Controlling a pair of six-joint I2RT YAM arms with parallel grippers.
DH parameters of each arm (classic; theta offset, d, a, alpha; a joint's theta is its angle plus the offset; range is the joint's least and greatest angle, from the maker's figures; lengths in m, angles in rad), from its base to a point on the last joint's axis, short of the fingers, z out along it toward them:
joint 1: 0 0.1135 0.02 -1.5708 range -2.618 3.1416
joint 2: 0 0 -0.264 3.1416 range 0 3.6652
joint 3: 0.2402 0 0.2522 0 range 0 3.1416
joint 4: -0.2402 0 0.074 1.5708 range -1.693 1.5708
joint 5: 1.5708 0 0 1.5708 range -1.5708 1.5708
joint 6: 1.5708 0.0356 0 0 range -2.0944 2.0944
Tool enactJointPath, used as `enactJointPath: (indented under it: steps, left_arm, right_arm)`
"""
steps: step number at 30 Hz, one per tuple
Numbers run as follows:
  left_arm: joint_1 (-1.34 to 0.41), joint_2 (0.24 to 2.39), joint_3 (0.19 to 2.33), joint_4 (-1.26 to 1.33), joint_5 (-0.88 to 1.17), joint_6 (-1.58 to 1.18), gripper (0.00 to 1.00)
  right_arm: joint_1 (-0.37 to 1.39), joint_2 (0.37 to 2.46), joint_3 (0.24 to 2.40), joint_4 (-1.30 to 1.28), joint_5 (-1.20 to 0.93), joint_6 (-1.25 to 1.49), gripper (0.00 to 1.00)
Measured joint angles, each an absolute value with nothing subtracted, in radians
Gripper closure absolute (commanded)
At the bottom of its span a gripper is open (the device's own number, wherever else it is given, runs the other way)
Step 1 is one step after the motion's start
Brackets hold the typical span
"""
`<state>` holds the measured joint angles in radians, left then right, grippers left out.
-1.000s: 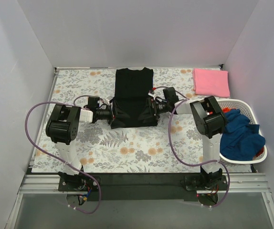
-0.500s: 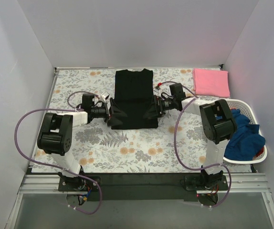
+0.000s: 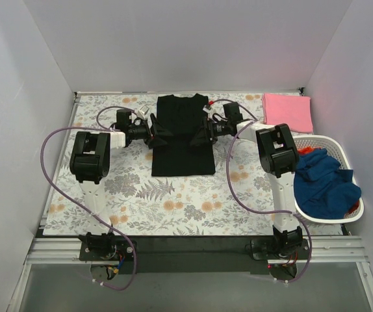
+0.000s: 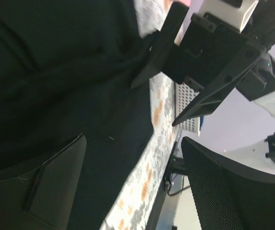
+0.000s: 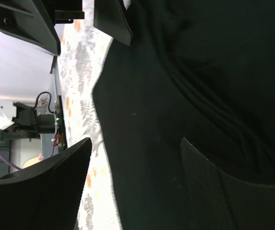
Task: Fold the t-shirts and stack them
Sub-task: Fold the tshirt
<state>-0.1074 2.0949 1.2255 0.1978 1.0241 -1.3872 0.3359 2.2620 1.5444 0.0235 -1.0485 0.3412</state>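
Observation:
A black t-shirt (image 3: 182,140) lies flat on the floral table cover at the back centre, its sides folded in to a long rectangle. My left gripper (image 3: 160,130) is open at the shirt's left edge, low over the cloth. My right gripper (image 3: 200,132) is open at the shirt's right edge, facing the left one. The left wrist view shows black cloth (image 4: 56,72) between wide-apart fingers (image 4: 56,184), holding nothing. The right wrist view shows the same between its fingers (image 5: 223,191). A folded pink t-shirt (image 3: 287,112) lies at the back right.
A white laundry basket (image 3: 344,156) stands at the right edge with a crumpled blue t-shirt (image 3: 329,185) and something red in it. Grey walls close in the table on three sides. Purple cables loop from both arms over the table's front half.
Both grippers have moved toward the back along the black shirt's side edges, from near its hem to its upper half. The shirt has stayed in place.

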Motion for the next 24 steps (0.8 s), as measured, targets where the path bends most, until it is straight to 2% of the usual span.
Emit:
enactJointPath:
  steps: [4, 13, 18, 24]
  left_arm:
    - [-0.093, 2.206, 1.28, 0.237, 1.013, -1.424, 0.23]
    - [-0.055, 2.239, 1.265, 0.322, 1.087, -1.506, 0.23]
    - [-0.053, 2.064, 1.111, 0.282, 1.099, -1.506, 0.21]
    - [-0.091, 1.794, 0.937, 0.273, 1.123, -1.481, 0.23]
  right_arm:
    - [0.317, 2.352, 1.594, 0.047, -1.073, 0.38, 0.25]
    - [0.274, 2.381, 1.605, 0.113, -1.122, 0.445, 0.25]
    - [0.276, 2.198, 1.398, 0.104, -1.113, 0.466, 0.25]
    - [0.328, 1.936, 1.19, 0.133, -1.133, 0.465, 0.33]
